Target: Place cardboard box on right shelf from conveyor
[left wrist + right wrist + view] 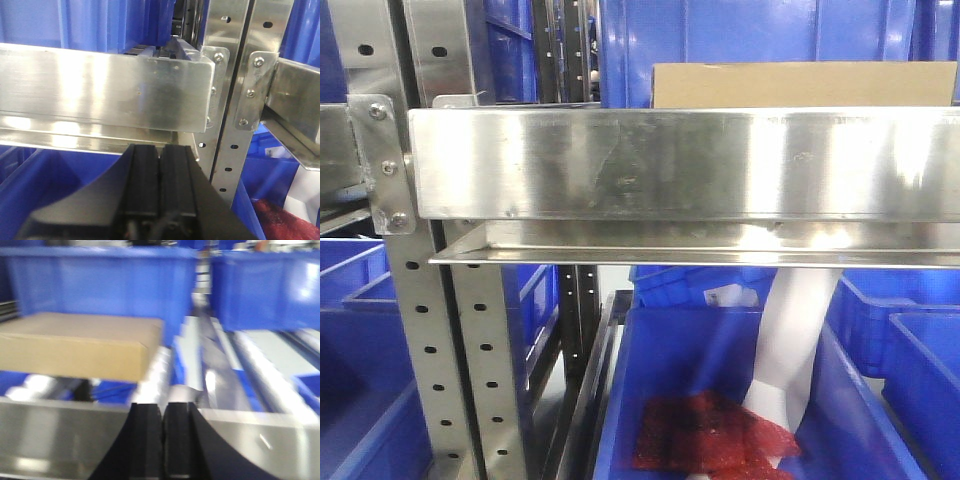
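The tan cardboard box [800, 85] lies flat on the right shelf [680, 165], behind its shiny steel front lip, with only its top strip showing in the front view. In the blurred right wrist view the cardboard box [75, 347] sits to the upper left, past the shelf lip [250, 440]. My right gripper [163, 405] is shut and empty, low in front of that lip and apart from the box. My left gripper [160, 146] is shut and empty, below the neighbouring left shelf [100, 90]. The right shelf [300, 95] shows at the edge there. The conveyor is out of view.
Perforated grey uprights [430, 340] stand at the shelf's left end. Blue bins [100, 285] sit right behind the box. Under the shelf a blue bin [700, 350] holds a red bag [710, 435] and a white sheet [790, 340]. More blue bins [350, 330] flank it.
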Motion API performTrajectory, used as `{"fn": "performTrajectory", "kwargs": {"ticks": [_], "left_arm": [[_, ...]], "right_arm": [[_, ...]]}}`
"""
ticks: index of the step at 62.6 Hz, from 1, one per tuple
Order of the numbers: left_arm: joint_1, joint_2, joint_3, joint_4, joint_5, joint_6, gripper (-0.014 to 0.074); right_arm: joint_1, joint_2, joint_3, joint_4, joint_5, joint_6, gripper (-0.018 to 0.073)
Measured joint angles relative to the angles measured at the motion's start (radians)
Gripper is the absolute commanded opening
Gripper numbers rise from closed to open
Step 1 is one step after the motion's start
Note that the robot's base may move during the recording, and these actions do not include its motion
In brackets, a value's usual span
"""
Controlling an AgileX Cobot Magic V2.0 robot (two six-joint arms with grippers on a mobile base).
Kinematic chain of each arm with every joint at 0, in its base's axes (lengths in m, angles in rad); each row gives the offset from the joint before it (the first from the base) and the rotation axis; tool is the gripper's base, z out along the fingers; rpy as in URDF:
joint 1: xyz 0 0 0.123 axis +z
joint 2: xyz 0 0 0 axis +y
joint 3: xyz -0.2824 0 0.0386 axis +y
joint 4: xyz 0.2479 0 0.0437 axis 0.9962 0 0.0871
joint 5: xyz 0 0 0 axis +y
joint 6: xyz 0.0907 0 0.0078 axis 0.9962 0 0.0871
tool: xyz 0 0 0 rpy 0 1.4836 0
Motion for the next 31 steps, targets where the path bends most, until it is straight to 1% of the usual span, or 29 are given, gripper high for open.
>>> {"fn": "performTrajectory", "kwargs": {"ticks": [7,15,22,31], "left_arm": [[0.0,0.0,0.0,0.0,0.0,0.0,-0.0119],[0.0,0.0,0.0,0.0,0.0,0.0,-0.0119],[0.0,0.0,0.0,0.0,0.0,0.0,-0.0119],[0.0,0.0,0.0,0.0,0.0,0.0,-0.0119]], "right_arm": [[-0.055,-0.121,0.102,0.009,0.003,0.0,0.0057],[-0.086,-0.238,0.188,0.012,0.005,0.0,0.0057],[-0.097,-0.257,0.239,0.015,-0.002,0.0,0.0057],[-0.097,-0.259,0.245,0.019,-0.002,0.002,0.0057]]}}
